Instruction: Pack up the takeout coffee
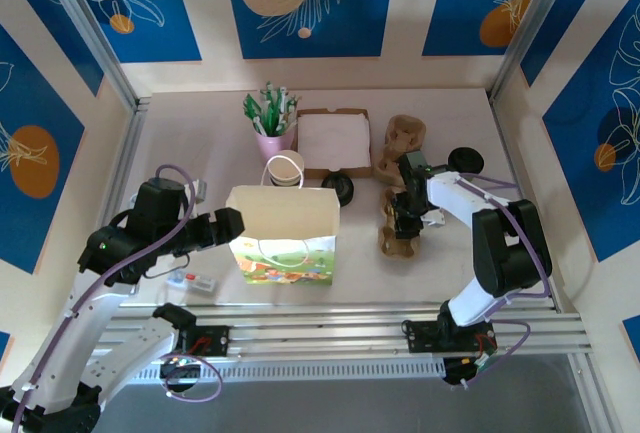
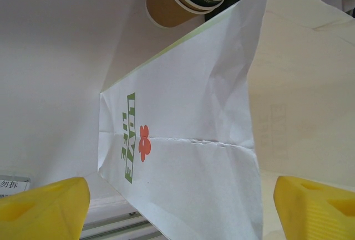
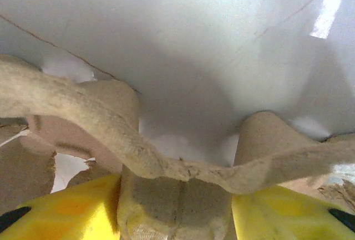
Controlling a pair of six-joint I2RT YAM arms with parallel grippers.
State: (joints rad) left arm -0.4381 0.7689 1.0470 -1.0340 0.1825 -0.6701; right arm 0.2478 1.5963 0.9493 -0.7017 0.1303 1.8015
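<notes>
Pulp fills the gap between the fingers of the right tool (image 3: pixel 175 209): its jaws stand closed on a ridge of the carrier (image 3: pixel 111 134), which lies under it on the surface (image 1: pixel 200 143). Left of this tool, past a bare strip, stands the bag (image 1: pixel 285 218), mouth up. The left tool (image 2: pixel 178 207) waits at the bag's outer side, fingers spread wide and holding nothing, with the side panel right ahead of them. Beyond the bag is a stack of cups (image 1: pixel 285 168).

Which thing is the coffee I can't tell for certain. There is a dark round thing just behind the bag's right corner, between the two tools. A black disc (image 1: pixel 465 160) lies beyond the right tool, and the two are too small to tell apart for certain.

Step in hand, as I judge it: fetching the carrier, with the coffee not yet touched. Next, the right tool needs a firm hold on that thin ridge and a straight lift, while the left tool steadies the bag.
</notes>
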